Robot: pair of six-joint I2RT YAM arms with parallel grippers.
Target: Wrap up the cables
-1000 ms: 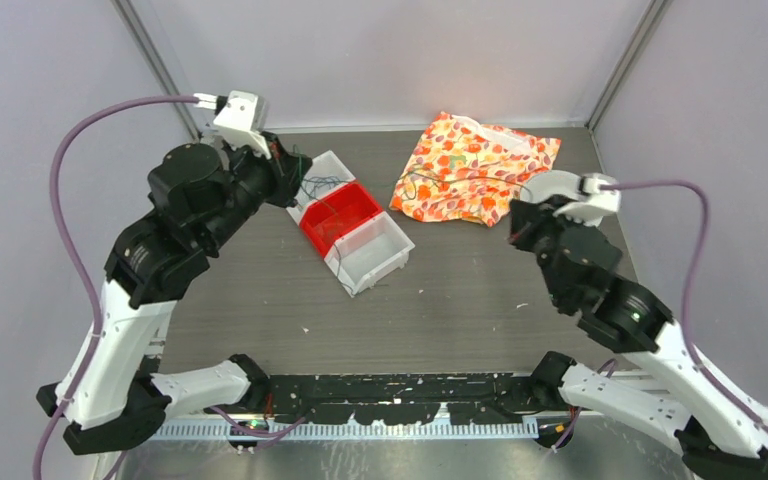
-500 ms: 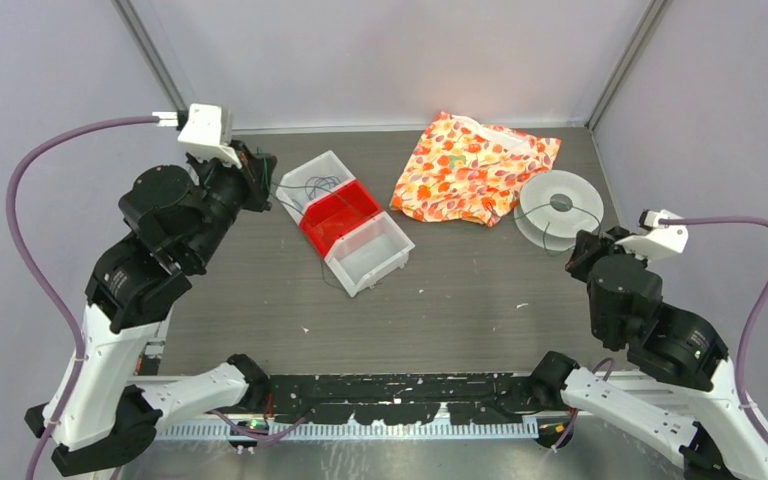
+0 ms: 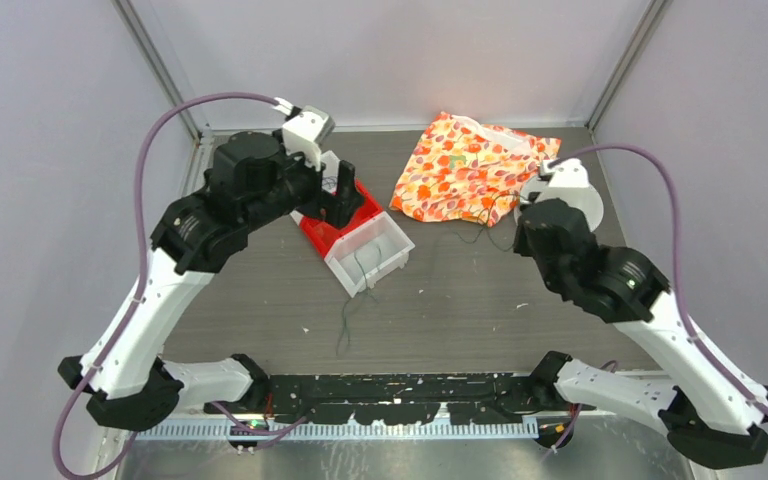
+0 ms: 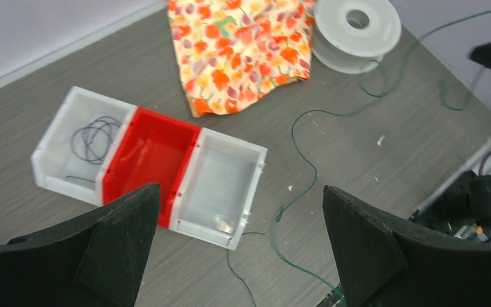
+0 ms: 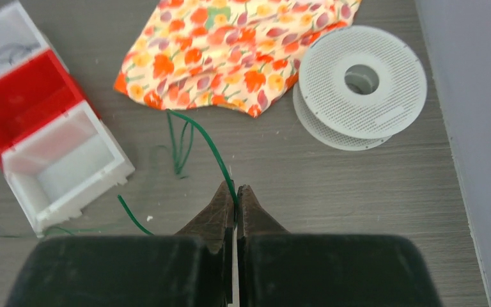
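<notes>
Pinching the green cable (image 5: 211,147) is the right gripper (image 5: 235,192): fingers are pressed together on it at bottom centre of the right wrist view. From the pinch the wire climbs up-left to the lower hem of the floral cloth (image 5: 230,45), with a narrow loop hanging down beside it. A second bit of green lies at lower left, near the bin's corner.

Left gripper (image 4: 240,192) has its fingers spread wide with nothing between them, hovering over the three-cell bin (image 4: 254,185). In the left wrist view both black fingers sit in the bottom corners.

The bin is left of centre there. The white cell on the left holds a coiled dark cable (image 4: 94,136), the red cell in the middle looks bare, and so does the white cell on the right.

In the left wrist view the green cable starts by the white spool (image 4: 357,25) at upper right. It snakes down through centre frame, passes just off the bin's lower-right corner and leaves at the bottom edge. Can't tell whether it touches the bin.

The spool lies flat on the grey table (image 3: 460,310), just right of the cloth, edges close or overlapping. The top view shows the cloth at upper centre, with the right arm covering most of the spool.
</notes>
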